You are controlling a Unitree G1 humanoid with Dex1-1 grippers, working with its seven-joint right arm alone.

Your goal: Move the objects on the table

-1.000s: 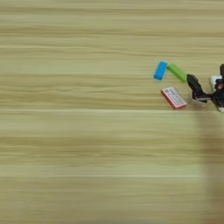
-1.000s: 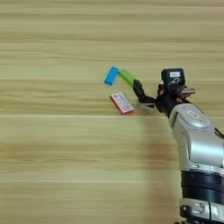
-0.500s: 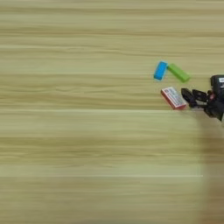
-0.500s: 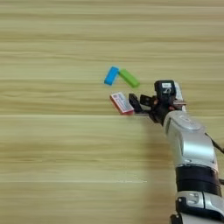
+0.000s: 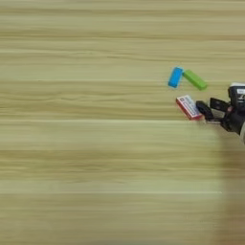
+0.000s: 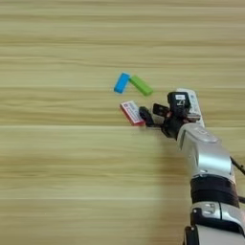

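At nine o'clock from my right claw, whose black fingers stand spread and grasp nothing, the red-edged packet lies on the table, its long axis slanting from eleven to five o'clock.

Bare lab-style test bench: plain wood-grain table, silver robot forearm

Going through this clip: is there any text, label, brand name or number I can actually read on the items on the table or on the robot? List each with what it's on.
No text can be read here.
Red-edged white packet: has print on its face, too small to read.
White remote control: screen and buttons mostly hidden behind the gripper, nothing legible.
Blue block and green block: no markings visible.
Table: plain wood grain.
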